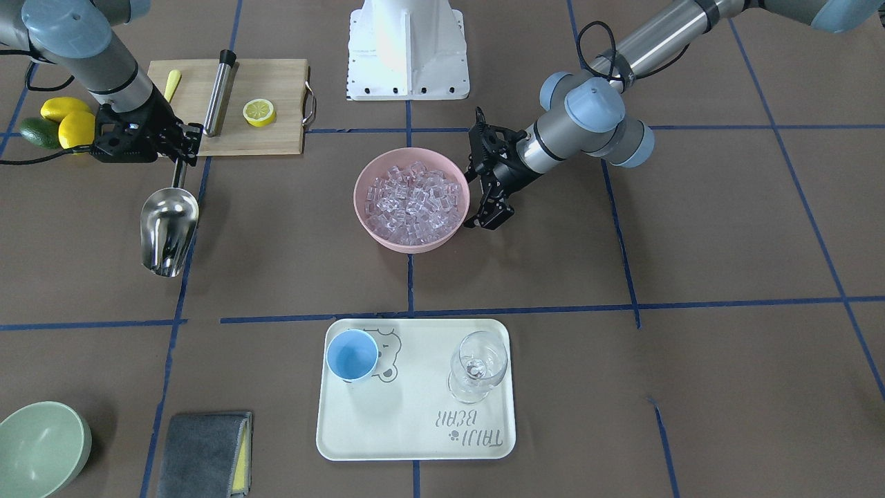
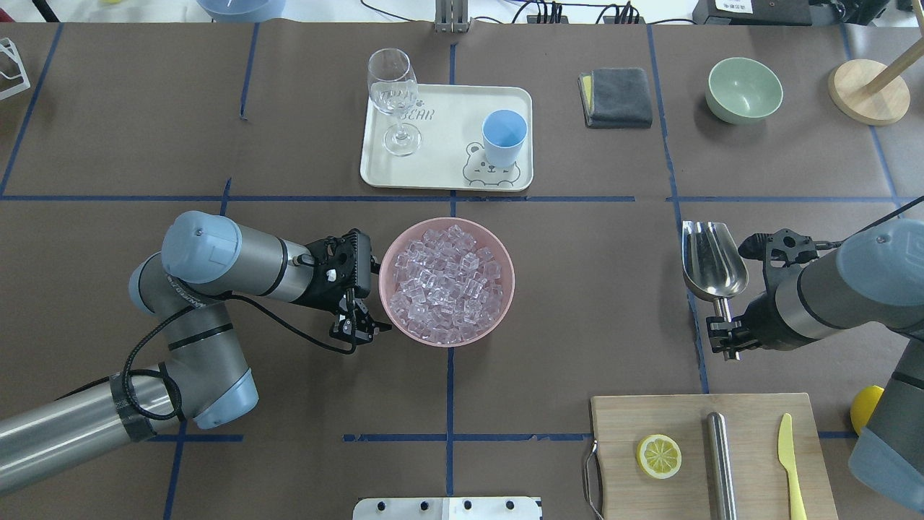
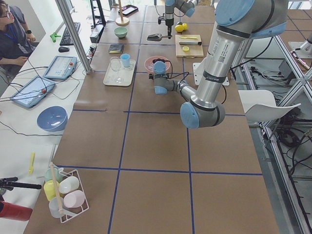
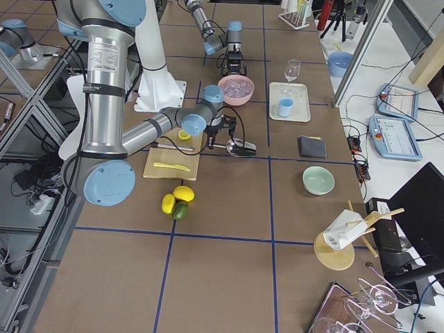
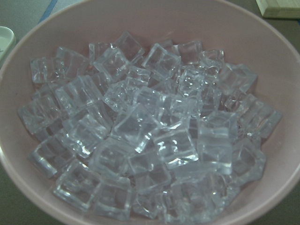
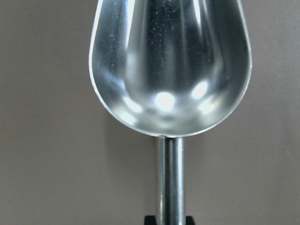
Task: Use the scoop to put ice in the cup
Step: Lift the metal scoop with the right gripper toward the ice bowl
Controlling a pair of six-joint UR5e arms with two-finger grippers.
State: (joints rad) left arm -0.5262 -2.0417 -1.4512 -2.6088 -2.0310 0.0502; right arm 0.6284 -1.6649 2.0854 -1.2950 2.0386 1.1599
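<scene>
R pincer (image 2: 725, 339) is clamped on the thin straight handle of the scoop (image 2: 711, 263), near the handle's end. The scoop is held off the desk (image 2: 577, 289). Its long axis runs robot-to-far-side, w/ the handle twd the robot and the mouth twd the far edge. The trough faces up: deep, rounded, shiny metal, w/ nothing in it in the wrist view.

A wide stretch of brown paper desk w/ blue tape lines lies btwn the scoop and the pink bowl (image 2: 447, 341). The bowl is round and matte, at desk centre, heaped w/ ice (image 2: 446, 282): small clear glassy cubes.

L pincer (image 2: 357, 328) sits just beside the bowl's rim on the robot's left. It's wide open; can't tell if it touches the rim.

The cup (image 2: 503, 137) is light blue, round and upright. It stands on the cream tray (image 2: 447, 115) past the bowl, at the tray's right end, well apart from the wine glass (image 2: 393, 94) at the other end. The wooden board (image 2: 650, 419) lies robot-side of the scoop.
</scene>
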